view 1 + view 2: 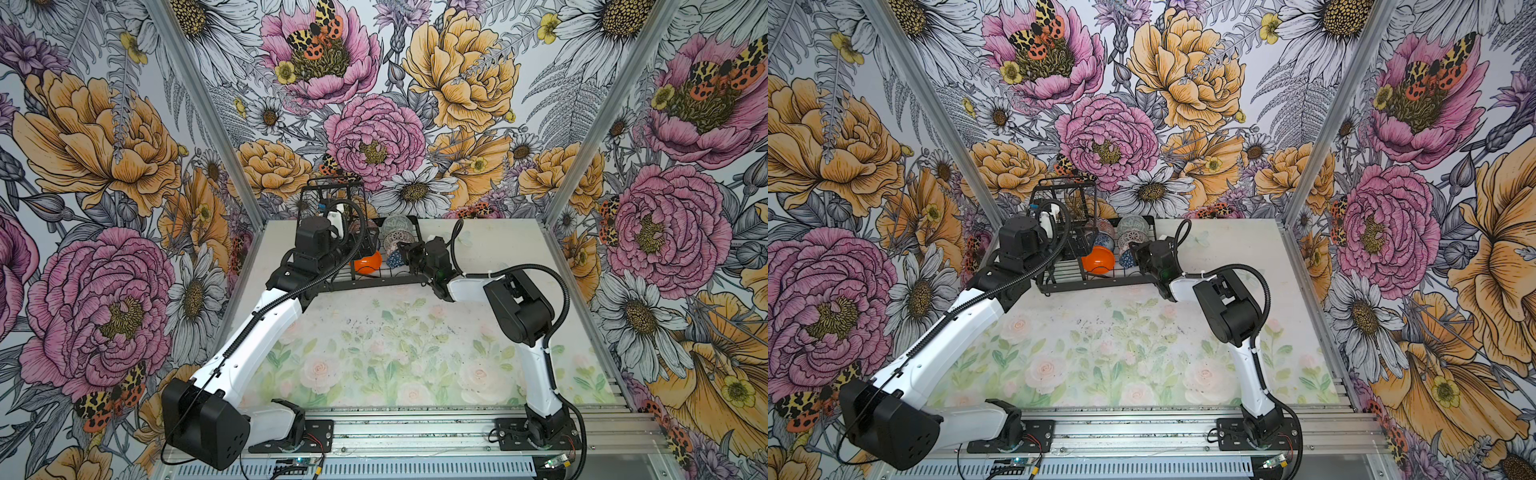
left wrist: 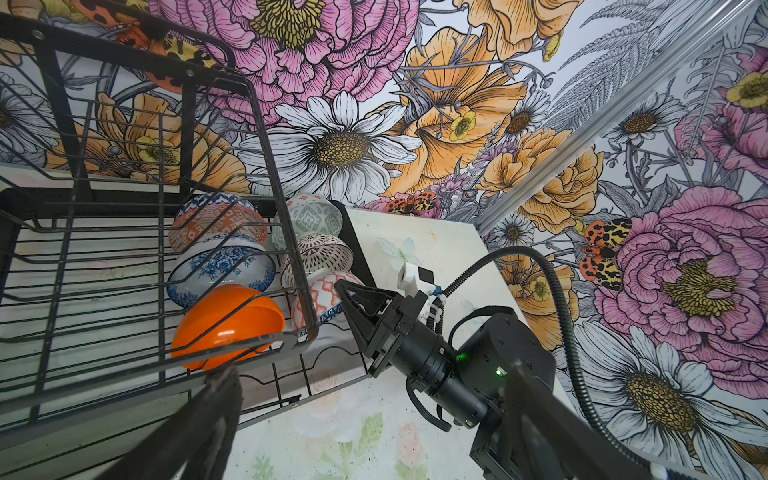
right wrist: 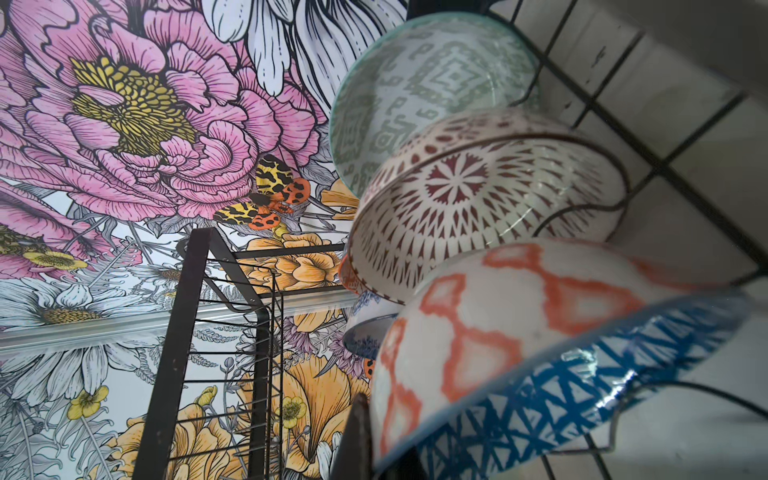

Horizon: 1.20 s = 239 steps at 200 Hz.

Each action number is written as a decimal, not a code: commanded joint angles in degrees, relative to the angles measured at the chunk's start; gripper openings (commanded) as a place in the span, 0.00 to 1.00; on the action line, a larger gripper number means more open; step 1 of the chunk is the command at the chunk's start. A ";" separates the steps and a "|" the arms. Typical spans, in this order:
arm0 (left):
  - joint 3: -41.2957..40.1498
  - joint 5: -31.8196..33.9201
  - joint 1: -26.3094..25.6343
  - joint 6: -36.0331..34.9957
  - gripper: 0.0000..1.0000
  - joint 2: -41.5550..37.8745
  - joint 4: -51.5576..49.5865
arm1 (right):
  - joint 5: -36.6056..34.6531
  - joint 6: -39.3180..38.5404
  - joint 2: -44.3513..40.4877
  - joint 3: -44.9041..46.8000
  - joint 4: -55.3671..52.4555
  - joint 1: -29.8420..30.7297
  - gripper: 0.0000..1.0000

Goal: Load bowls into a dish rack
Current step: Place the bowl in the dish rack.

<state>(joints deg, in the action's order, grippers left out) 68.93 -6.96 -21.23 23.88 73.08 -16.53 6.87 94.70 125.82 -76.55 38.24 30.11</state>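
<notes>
Inspecting from the left: the dish rack (image 1: 374,284) stands at the back of the table, its raised basket tier (image 1: 332,195) at the left end. The left gripper (image 1: 1077,246) hangs beside that tier, jaws spread to their widest with nothing between them. It is close to the plain orange bowl (image 2: 228,324), which leans nearest the front rail against the blue-white floral bowl (image 2: 220,266), apparently unpropped in front. Risk: a careless retreat could snag the tier's wires or nudge this bowl flat. The neighbouring row holds the pale green-grey bowl (image 2: 307,218), the maroon-white bowl (image 2: 318,251) and the orange-lattice bowl (image 2: 322,299), each leaning on the next. The right gripper (image 2: 341,289) has its jaws drawn together, tip at this last bowl; whether any rim is pinched cannot be told. Risk: if caught, pulling back would drag the bowl from its slot, and a push could topple the row. Every bowl in view lies inside the rack.
</notes>
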 commanded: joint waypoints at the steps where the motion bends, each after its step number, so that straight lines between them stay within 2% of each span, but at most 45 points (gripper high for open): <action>1: -0.56 -0.86 0.49 0.38 0.99 -0.80 0.17 | -2.33 1.54 0.57 1.18 1.73 0.87 0.00; 101: -0.61 -1.30 0.49 0.64 0.98 -1.23 0.06 | -3.45 5.85 -0.64 2.29 -2.23 3.40 0.00; 239: -0.81 -1.22 0.40 0.91 0.99 -1.74 0.18 | 1.78 5.55 -1.66 -0.91 -9.49 3.69 0.00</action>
<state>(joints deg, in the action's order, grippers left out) 68.86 -7.16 -21.23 24.10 73.08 -16.53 1.96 99.55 124.62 -76.16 34.68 31.68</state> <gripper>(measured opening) 0.986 0.067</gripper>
